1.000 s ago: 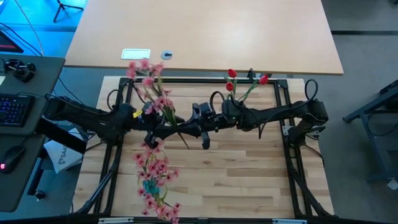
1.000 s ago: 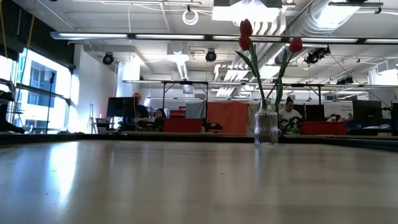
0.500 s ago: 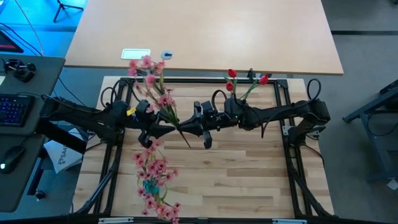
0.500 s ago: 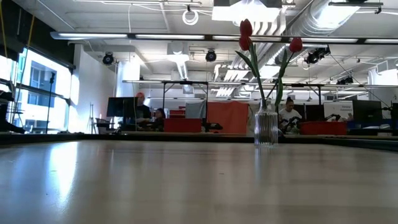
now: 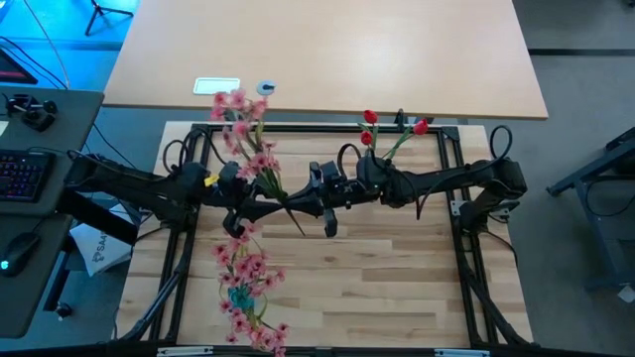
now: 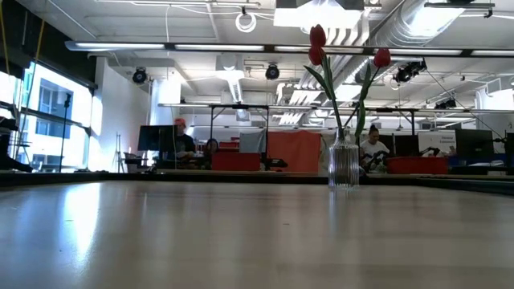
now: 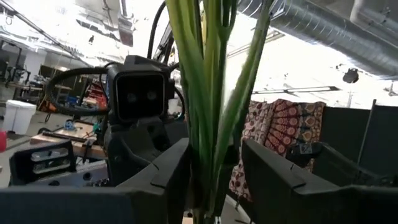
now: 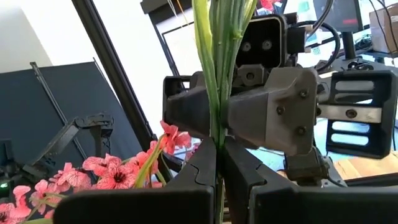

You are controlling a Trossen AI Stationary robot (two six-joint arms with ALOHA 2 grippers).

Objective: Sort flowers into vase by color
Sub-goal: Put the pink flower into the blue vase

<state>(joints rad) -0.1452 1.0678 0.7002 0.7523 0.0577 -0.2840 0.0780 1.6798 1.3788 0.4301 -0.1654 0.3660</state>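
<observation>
Above the table's centre, the left gripper (image 5: 260, 206) stands parted around the long pink-blossomed green-stemmed spray (image 5: 248, 149), whose blossoms point toward eleven o'clock. The right gripper (image 5: 298, 209) is pinched together on the stem's base. Light, whippy, fragile: hold low on the stiffer stem.

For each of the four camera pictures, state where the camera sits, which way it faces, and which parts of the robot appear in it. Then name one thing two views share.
High view: above, facing straight down; both arms meet at the pink spray.
Low view: table height, facing level; red flowers in a vase, no arm.
Left wrist view: past the left tool around green stems, facing the right arm.
Right wrist view: right tool shut on stems, facing the left arm.
Shared: both wrist views show the stems.
</observation>
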